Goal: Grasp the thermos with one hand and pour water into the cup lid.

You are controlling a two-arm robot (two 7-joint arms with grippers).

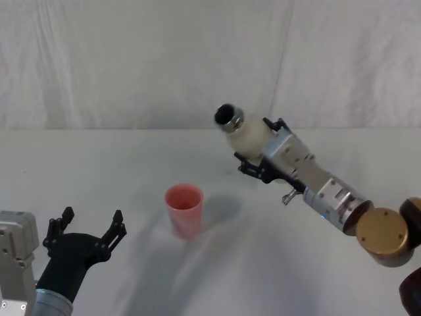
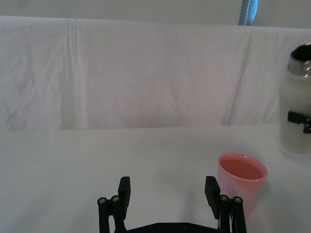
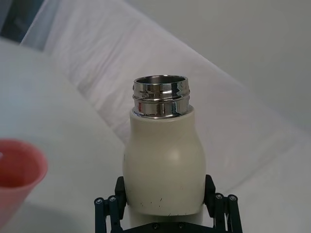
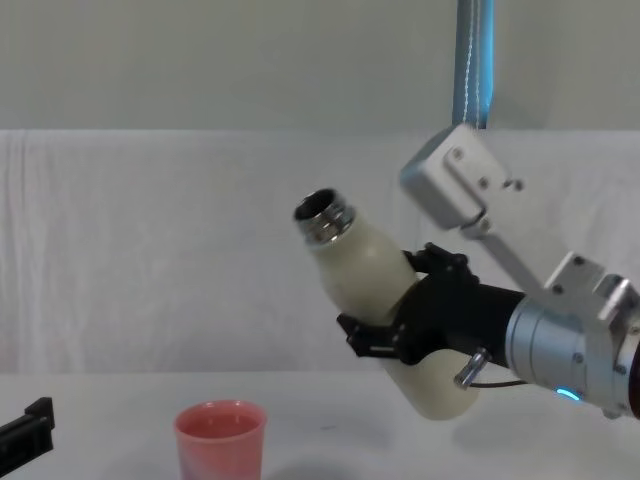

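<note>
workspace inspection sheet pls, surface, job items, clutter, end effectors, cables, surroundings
surface: white cloth-covered table, looks dry
thermos: lifted off the table, tilted with open silver neck toward the robot's left, no water leaving it
cup lid: pink, upright on the table, left of and below the thermos mouth
clutter: nothing seen
right end effector: gripping the thermos body
left end effector: open, low at the near left, apart from the cup lid
cables: a thin black one by the right end effector
surroundings: white cloth backdrop, blue pole behind

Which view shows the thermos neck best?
The right wrist view: the thermos neck is close and open, held by the right gripper. Chest shows it tilted from the side, head from above, left wrist just its edge.
</note>
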